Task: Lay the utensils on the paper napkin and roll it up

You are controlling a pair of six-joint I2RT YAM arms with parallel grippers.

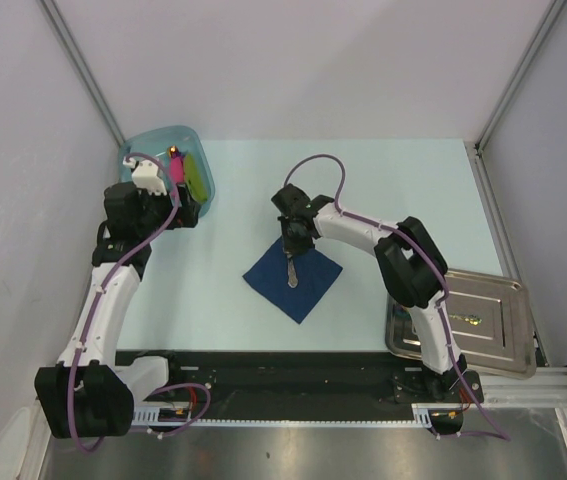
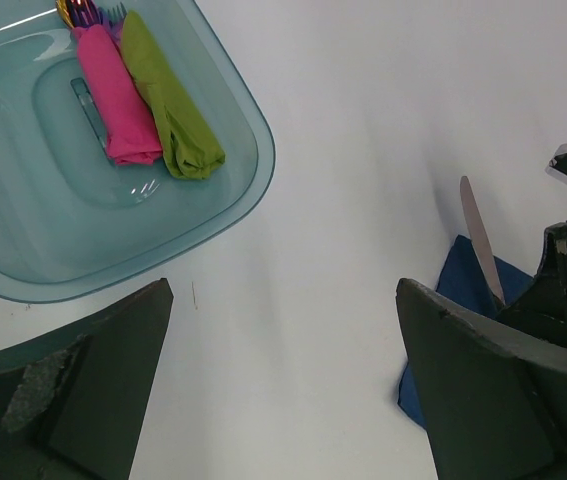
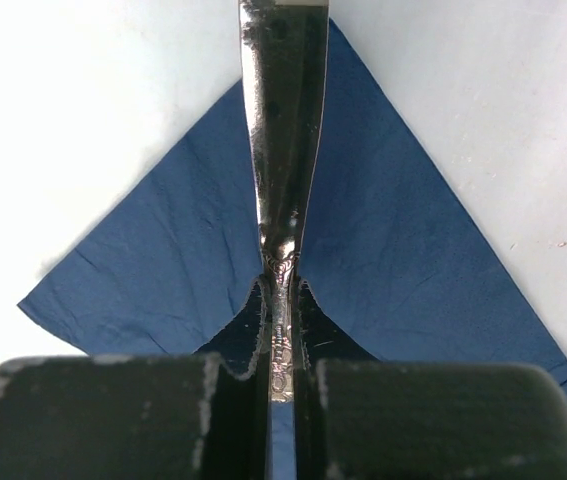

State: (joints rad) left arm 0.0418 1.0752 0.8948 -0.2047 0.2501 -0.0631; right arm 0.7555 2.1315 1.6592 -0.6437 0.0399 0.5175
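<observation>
Paper napkin [image 1: 315, 282] lies flat near the middle of the table [image 1: 393, 180], turned so its corners point like a diamond, dark blue and unrolled. Over it hangs a silver knife [image 3: 281, 150], running roughly corner to corner along the sheet's middle. The right gripper [image 3: 281, 365] is pinched narrow on the knife's handle, the blade reaching out ahead of the fingers. Whether the blade already rests on the paper I cannot tell. The step in hand looks like setting this knife down, and it would go best lowered level until the whole length lies on the sheet, with the handle end inside the napkin's edge, so the paper neither drags nor creases when the jaws part. A slow release straight up should keep the thin sheet from lifting. Further out, the left gripper [image 2: 285, 290] stands wide and holds nothing, just beside the teal tub [image 2: 253, 190], which contains a pink roll [image 2: 113, 100] and a green roll [image 2: 168, 110]. Well apart on the right, a small gold piece [image 1: 471, 320] lies in the steel tray [image 1: 508, 290].
</observation>
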